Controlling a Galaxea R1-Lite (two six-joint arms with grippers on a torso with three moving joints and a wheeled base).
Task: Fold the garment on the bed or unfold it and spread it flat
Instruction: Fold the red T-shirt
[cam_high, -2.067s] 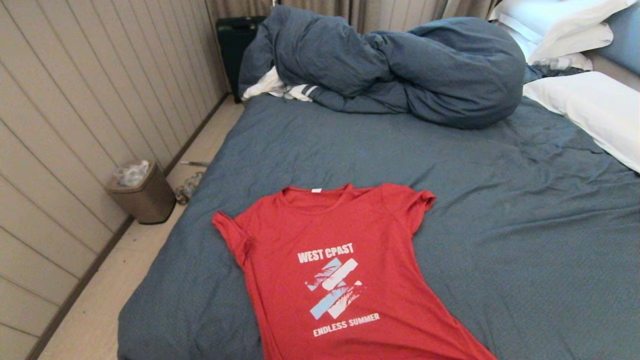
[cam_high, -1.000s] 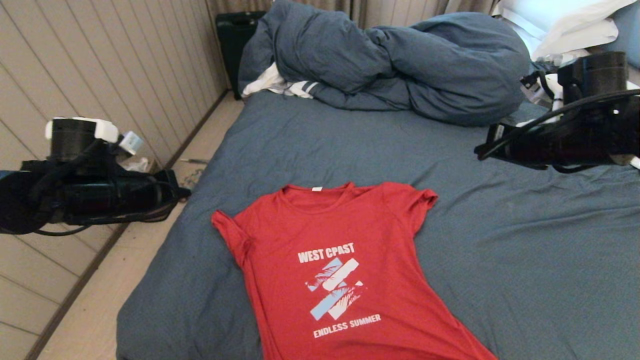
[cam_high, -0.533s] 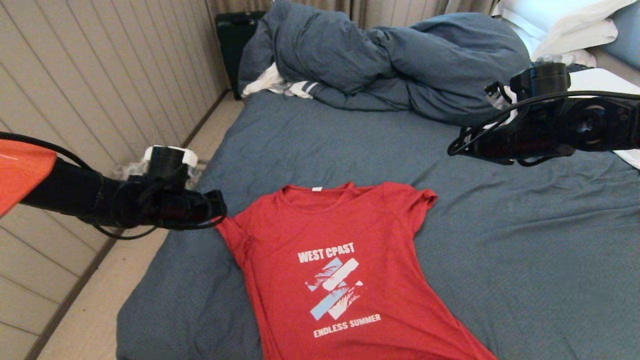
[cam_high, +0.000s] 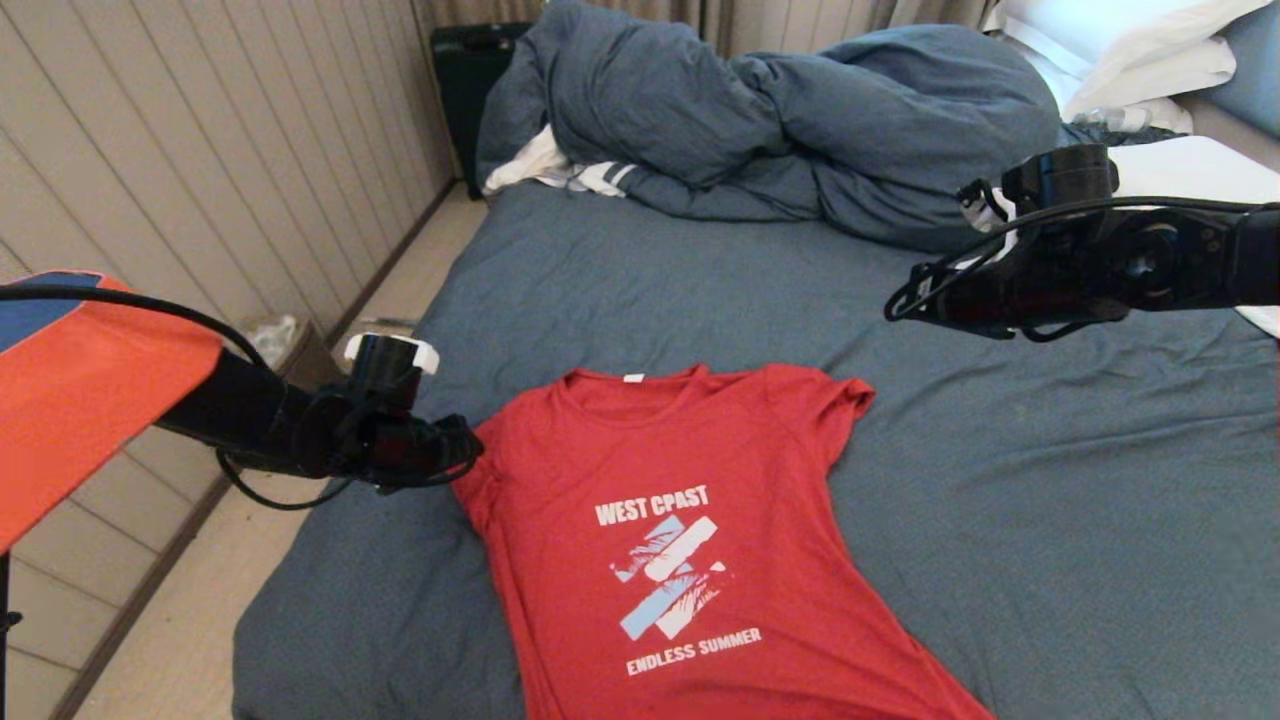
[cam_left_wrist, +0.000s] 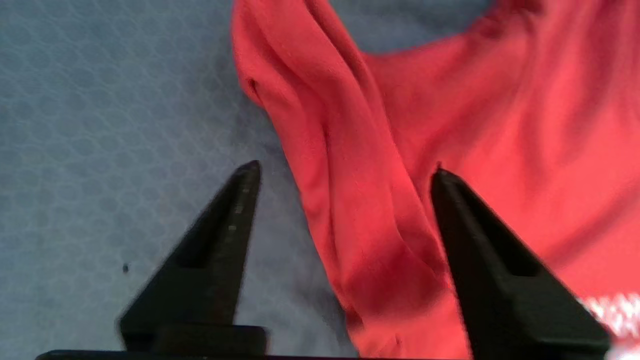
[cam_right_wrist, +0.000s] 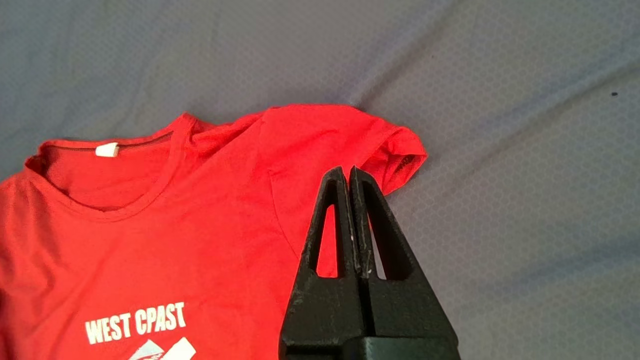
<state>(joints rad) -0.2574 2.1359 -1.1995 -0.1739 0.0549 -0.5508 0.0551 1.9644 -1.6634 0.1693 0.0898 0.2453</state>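
The garment (cam_high: 680, 540), a red T-shirt with white "WEST CPAST" text, lies face up on the blue-grey bed (cam_high: 1050, 480). Its left sleeve (cam_left_wrist: 320, 125) is bunched into folds. My left gripper (cam_high: 465, 450) hovers at that sleeve and is open, its black fingers (cam_left_wrist: 235, 220) straddling the folded red cloth without pinching it. My right gripper (cam_right_wrist: 348, 172) is shut and empty, held in the air above the right sleeve (cam_right_wrist: 395, 150). In the head view the right arm (cam_high: 1060, 270) reaches in from the right, over the sheet beyond the shirt.
A bunched blue-grey duvet (cam_high: 790, 120) lies at the far end, a white striped cloth (cam_high: 560, 170) tucked beside it. White pillows (cam_high: 1150, 50) sit at the far right. A brown bin (cam_high: 290, 345) stands on the floor by the panelled wall, left of the bed.
Both arms have swung into view and moved inward toward the shirt. The left gripper has dropped to the left sleeve and opened its fingers. The shirt has not moved.
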